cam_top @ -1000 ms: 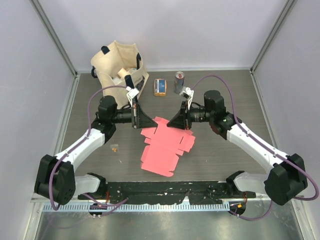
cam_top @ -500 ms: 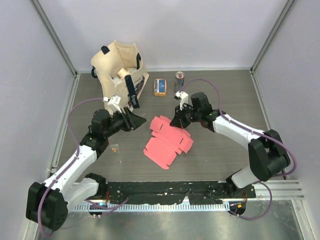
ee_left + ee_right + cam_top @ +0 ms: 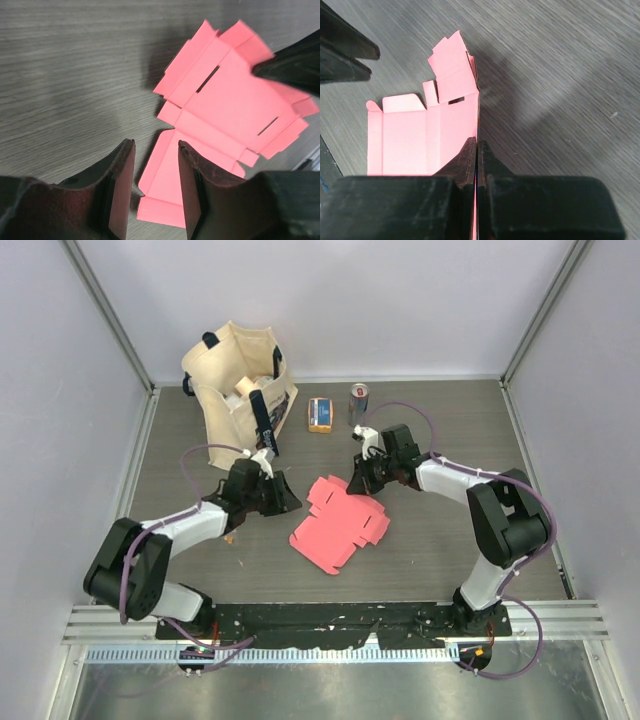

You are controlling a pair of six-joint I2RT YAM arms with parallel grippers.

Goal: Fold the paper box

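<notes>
The paper box (image 3: pixel 338 528) is lying as an unfolded blank on the tabletop (image 3: pixel 450 550), a little out from the tote bag (image 3: pixel 235 375) toward the arm bases. Most of it is resting flat with its flaps spread.

The right pincer (image 3: pixel 476 146) is pressing together on the blank's edge farthest from the arm bases. In the right wrist view that edge is showing as a thin line running between the fingers. The left pincer (image 3: pixel 156 145) is hovering spread on the tote-bag side of the blank, with one end flap showing in its gap. I cannot tell whether it is touching the card.

By my reading, the first fold is only beginning and no wall is standing yet. The next move is likely calling for the left pincer to pin or grip its side, so the sheet is bending along a crease instead of sliding.

The card is looking thin, with small tabs and two narrow slots that could be catching a fingertip. Beyond the blank, away from the tote bag and toward the bases, bare tabletop is giving the arms room to swing. A small packet (image 3: pixel 320 414) and a can (image 3: pixel 359 400) are standing beside the tote bag, apart from the blank.
</notes>
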